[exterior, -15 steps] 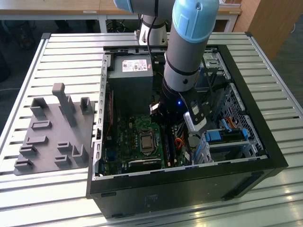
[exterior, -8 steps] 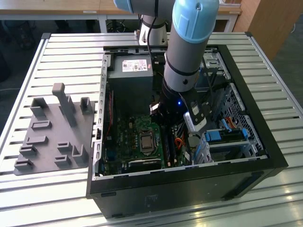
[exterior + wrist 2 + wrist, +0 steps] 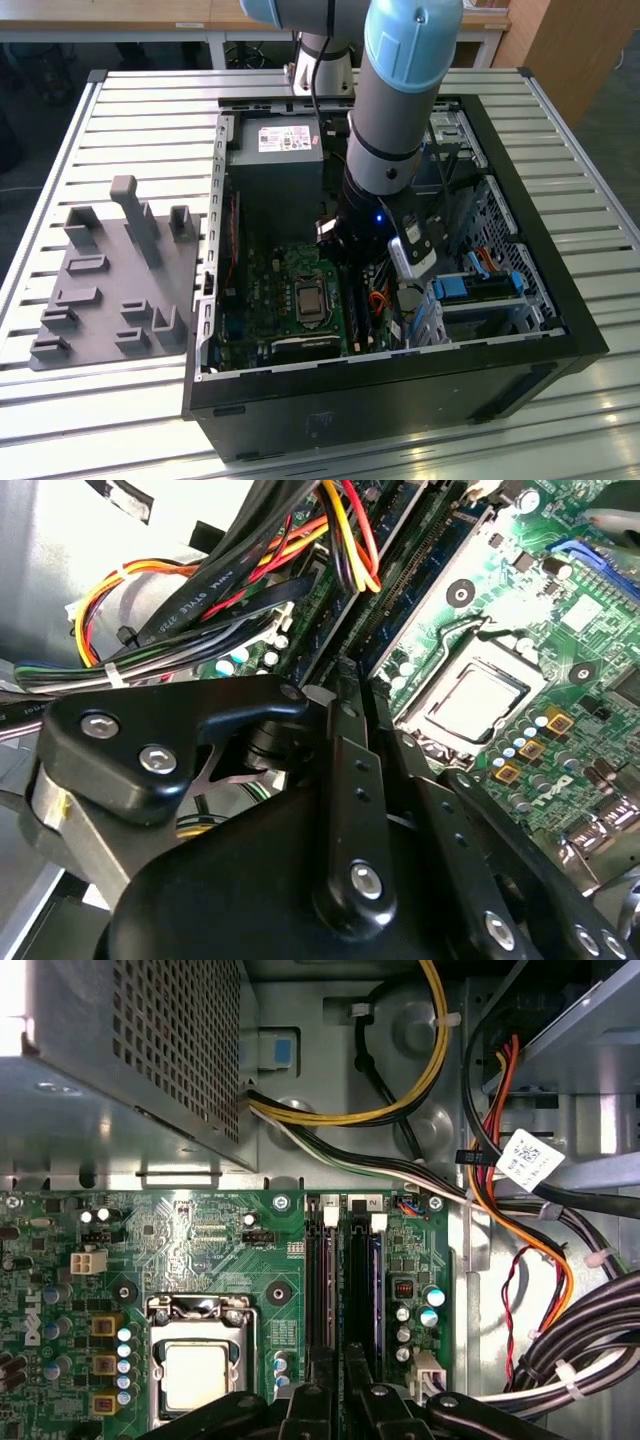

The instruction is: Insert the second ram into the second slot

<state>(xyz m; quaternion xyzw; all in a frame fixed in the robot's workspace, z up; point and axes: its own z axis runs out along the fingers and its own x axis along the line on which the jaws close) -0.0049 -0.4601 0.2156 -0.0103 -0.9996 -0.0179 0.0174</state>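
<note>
Grey slatted table (image 3: pixel 120 110) bears black case (image 3: pixel 400 395).

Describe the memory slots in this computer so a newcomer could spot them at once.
Inside the open black computer case, find the green motherboard. Next to its square silver processor socket run two long, narrow black memory slots, side by side, ahead of the end effector. Their length and white end latches set them apart from the small parts around.

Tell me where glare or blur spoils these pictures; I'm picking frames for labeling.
Second wrist view: glare washes out the motherboard near the processor; the gripper looms dark. First wrist view: evenly lit, blown out at one corner. Exterior view: soft reflections on the table.
</note>
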